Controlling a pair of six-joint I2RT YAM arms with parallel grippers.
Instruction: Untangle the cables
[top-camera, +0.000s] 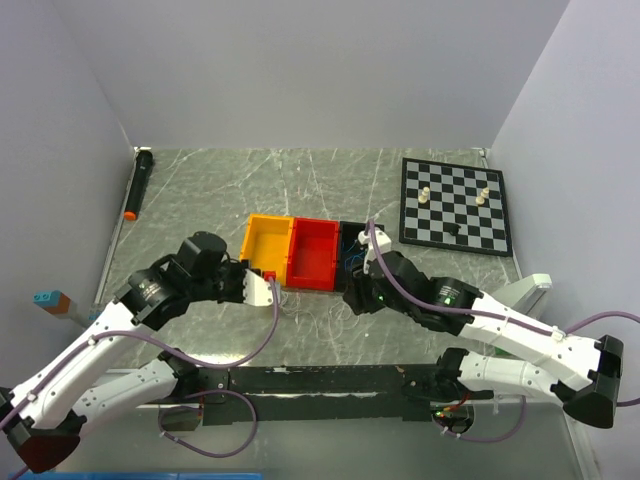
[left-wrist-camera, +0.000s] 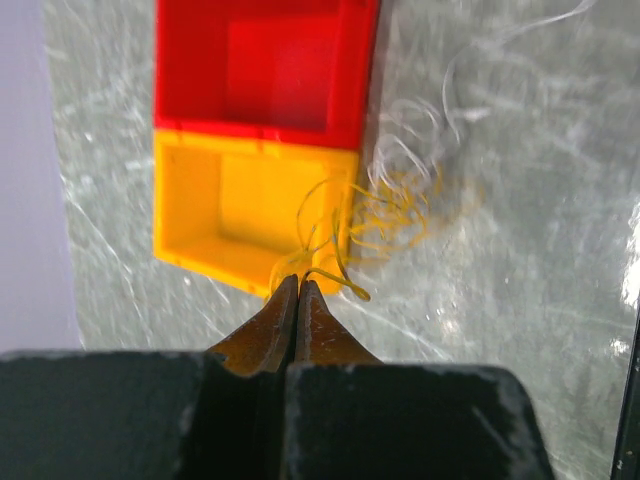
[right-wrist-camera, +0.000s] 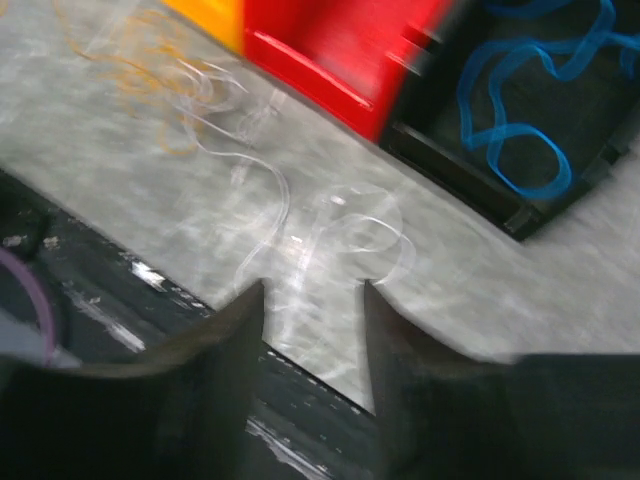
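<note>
Cables (left-wrist-camera: 400, 185), very thin wires in yellow, white and blue, lie around a row of three open plastic bins at the middle of the grey marbled counter (left-wrist-camera: 520, 330). In the left wrist view, the thin yellow cable (left-wrist-camera: 392, 215) forms a loose tangle at frame centre, just beside the yellow plastic bin (left-wrist-camera: 190, 205), with some loops crossing the bin's near corner. The thin white cable (left-wrist-camera: 415, 140) curls just above it, beside the red plastic bin (left-wrist-camera: 200, 70); the two tangles appear to overlap where they meet. The thin blue cable (right-wrist-camera: 520, 130) lies coiled inside the black plastic bin (right-wrist-camera: 470, 192), upper right of the blurred right wrist view.

The left tool (left-wrist-camera: 299, 283), bottom centre of its view, has its fingers pressed together, pinching a strand of the yellow cable. The right tool (right-wrist-camera: 310, 300) has its fingers spread with nothing between them, above white loops on the counter.

Likely trouble: pulling the pinched strand could drag the white cable along, because the tangles interlace, and tighten a knot. Loops over the bin's rim could snag and shift the light bin. The right tool, closing on wire lying flat, could miss it or scrape the counter.
</note>
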